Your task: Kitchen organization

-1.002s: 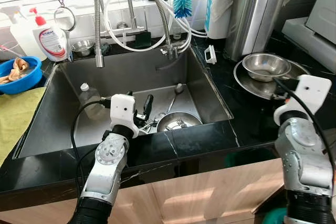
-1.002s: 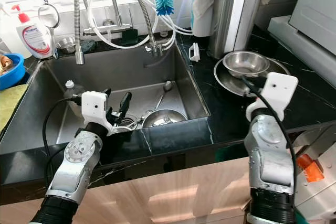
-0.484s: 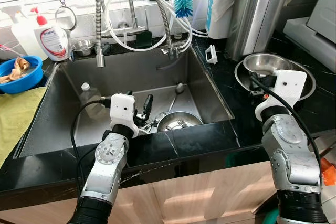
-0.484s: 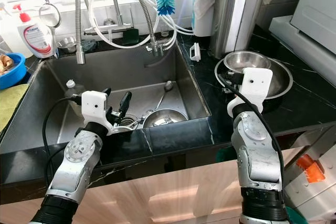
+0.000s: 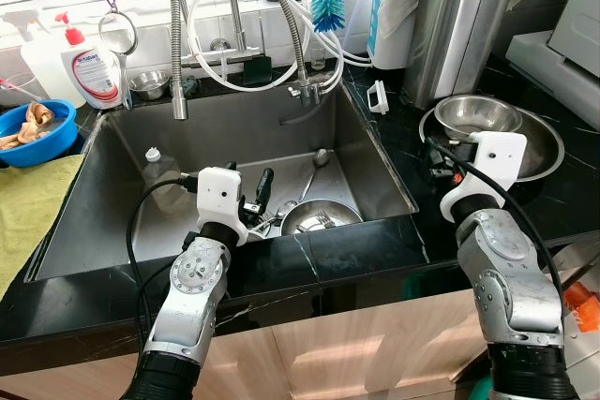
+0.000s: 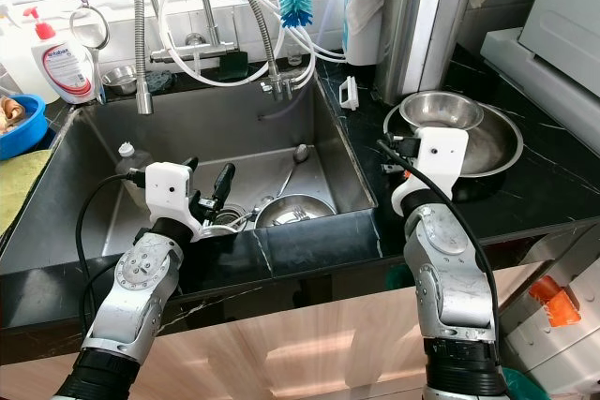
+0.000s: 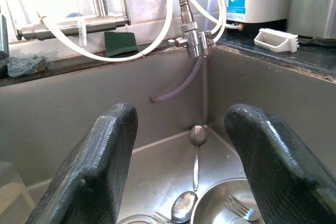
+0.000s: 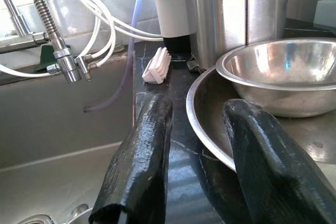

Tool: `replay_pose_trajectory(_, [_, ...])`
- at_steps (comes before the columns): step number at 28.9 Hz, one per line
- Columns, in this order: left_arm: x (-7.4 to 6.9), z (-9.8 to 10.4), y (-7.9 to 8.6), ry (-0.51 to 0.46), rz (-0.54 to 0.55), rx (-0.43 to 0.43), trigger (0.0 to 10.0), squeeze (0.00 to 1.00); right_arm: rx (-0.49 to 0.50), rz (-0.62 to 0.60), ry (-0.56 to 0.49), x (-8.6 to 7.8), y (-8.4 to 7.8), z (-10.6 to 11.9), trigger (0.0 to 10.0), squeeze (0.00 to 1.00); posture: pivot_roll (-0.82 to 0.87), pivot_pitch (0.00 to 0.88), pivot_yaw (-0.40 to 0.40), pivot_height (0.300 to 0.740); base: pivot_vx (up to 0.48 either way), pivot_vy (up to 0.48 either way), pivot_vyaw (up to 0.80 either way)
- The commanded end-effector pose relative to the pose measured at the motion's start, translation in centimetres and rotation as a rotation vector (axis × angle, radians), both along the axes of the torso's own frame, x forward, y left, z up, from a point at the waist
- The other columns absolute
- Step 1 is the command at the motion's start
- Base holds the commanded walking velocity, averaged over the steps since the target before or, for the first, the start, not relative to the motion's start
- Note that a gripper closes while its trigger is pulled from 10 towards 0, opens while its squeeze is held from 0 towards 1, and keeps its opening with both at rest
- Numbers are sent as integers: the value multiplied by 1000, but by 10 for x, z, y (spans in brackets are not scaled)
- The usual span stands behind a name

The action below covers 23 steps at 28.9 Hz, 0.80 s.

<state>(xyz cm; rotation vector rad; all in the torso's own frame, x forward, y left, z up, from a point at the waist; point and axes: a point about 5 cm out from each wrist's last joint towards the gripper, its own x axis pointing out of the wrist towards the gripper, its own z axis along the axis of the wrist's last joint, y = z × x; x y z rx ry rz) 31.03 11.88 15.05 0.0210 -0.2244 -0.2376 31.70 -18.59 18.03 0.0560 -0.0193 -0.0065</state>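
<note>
Sink (image 5: 112, 222): steel basin set in the black bench, centre of scene; it holds the unsorted dishes, so the tidying most likely starts here.
Sink bowl (image 5: 319, 215): near right part of the sink floor, upright, with a fork resting inside; left where it was dropped for washing, by the look of it.
Spoons (image 7: 196, 139): one lies far of the bowl pointing toward the back wall, another just beside the bowl's left rim.
Bottle (image 5: 157, 173): small and clear, standing against the sink's left wall.
Left gripper (image 5: 255, 196): over the near edge of the sink, just left of the bowl; fingers (image 7: 94, 166) spread wide, nothing between them, pointing level toward the sink's back wall, above the dishes.
Right gripper (image 5: 436, 158): low over the bench right of the sink, at the near left rim of the pan; fingers (image 8: 139, 156) apart and empty, the pan's rim lying in line with the gap, probably lining up a grasp.
Pan (image 5: 548, 152): wide, shallow steel dish on the bench, right of the sink.
Small bowl (image 5: 477, 117): nested upright inside the pan, stacked to save bench room.
Brush (image 5: 377, 96): white, on the bench at the sink's far right corner.
Faucet (image 5: 286, 16): coiled hose and white tubes over the sink's back edge.
Soap (image 5: 93, 70): far left, beside the blue bowl (image 5: 37, 142).
</note>
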Motion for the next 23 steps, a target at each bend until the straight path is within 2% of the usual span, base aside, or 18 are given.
replay_pose_trajectory(1, [1,-2,2,9,13,21,10000,0,18,-1,25,0,1,-6,10000,0,-111,0,77,740,0,0,0])
replay_pose_trajectory(23, [2,0,3,6,11,21,10000,0,48,-36,58,-2,-3,-12,10000,0,-111,0,82,740,0,0,0])
